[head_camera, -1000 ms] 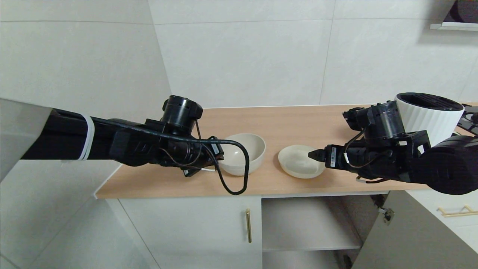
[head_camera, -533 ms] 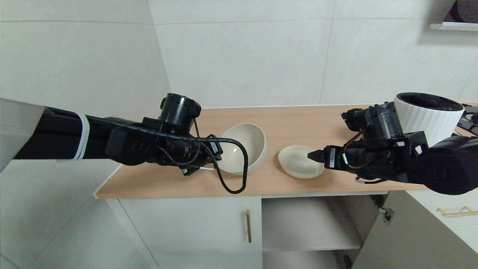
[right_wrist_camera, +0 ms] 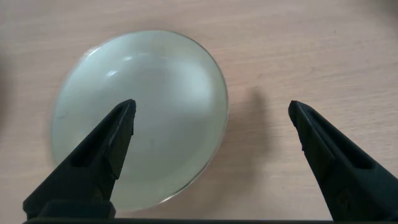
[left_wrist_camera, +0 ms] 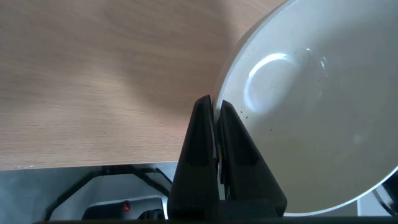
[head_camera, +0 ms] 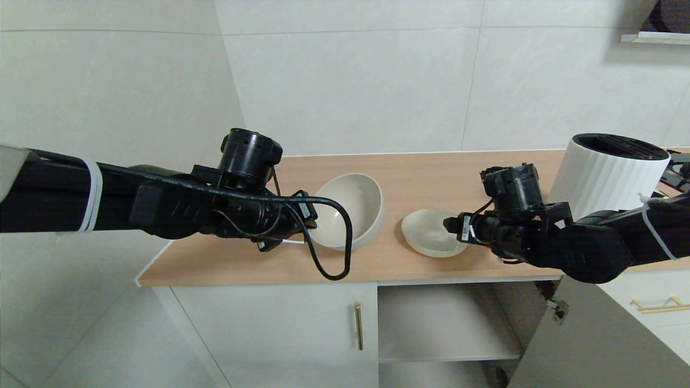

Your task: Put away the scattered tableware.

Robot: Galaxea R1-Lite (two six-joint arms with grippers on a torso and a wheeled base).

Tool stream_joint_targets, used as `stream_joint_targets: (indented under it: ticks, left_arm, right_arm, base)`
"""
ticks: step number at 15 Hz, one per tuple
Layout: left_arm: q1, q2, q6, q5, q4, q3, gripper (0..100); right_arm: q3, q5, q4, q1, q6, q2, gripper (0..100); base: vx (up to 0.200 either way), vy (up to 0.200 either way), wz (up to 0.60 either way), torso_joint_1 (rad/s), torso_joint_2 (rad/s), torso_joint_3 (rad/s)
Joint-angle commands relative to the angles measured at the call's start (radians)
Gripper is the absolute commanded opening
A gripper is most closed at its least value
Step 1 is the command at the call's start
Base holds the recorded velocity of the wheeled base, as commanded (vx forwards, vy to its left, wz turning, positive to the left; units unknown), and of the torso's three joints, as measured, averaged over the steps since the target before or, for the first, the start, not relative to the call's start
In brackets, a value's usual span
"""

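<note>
Clamping the rim of a deep, cream-coloured round bowl point(head_camera: 353, 207) point(left_wrist_camera: 311, 106), the left gripper point(head_camera: 308, 227) point(left_wrist_camera: 214, 104) has its two fingers pressed together with the bowl's wall between them. The bowl sits tilted, its rim lower on the gripper's side, over the left-middle part of the light wooden countertop point(head_camera: 431, 175); whether its underside touches the wood I cannot tell. Just to its right, apart from it, a small, shallow, pale translucent dish point(head_camera: 428, 240) point(right_wrist_camera: 137, 118) lies flat on the counter. The right gripper point(head_camera: 450, 223) point(right_wrist_camera: 211, 107) hangs at this dish with its jaws spread wide, one finger over the dish and the other over bare wood beside it, holding nothing. A white ribbed cylindrical container point(head_camera: 609, 167) stands farther right. Below the counter, a white cabinet compartment point(head_camera: 442, 323) is open beside a closed door with a gold bar handle point(head_camera: 358, 326).
</note>
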Motion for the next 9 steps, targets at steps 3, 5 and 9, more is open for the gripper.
stream_joint_targets:
  ticks: [3, 5, 9]
  left_arm:
    - [0.0, -0.006, -0.001, 0.0, 0.0, 0.0, 0]
    - [0.0, -0.006, -0.001, 0.0, 0.0, 0.0, 0]
    - [0.0, -0.006, -0.001, 0.001, 0.0, 0.0, 0]
  right_arm:
    - [-0.005, -0.002, 0.0, -0.004, 0.0, 0.036, 100]
    - [-0.005, -0.002, 0.0, -0.005, 0.0, 0.038, 100]
    - [-0.005, -0.002, 0.0, -0.005, -0.001, 0.038, 100]
  base:
    - [0.0, 0.0, 0.0, 0.0, 0.0, 0.0]
    - [0.0, 0.0, 0.0, 0.0, 0.0, 0.0]
    - [0.0, 0.0, 0.0, 0.0, 0.0, 0.0]
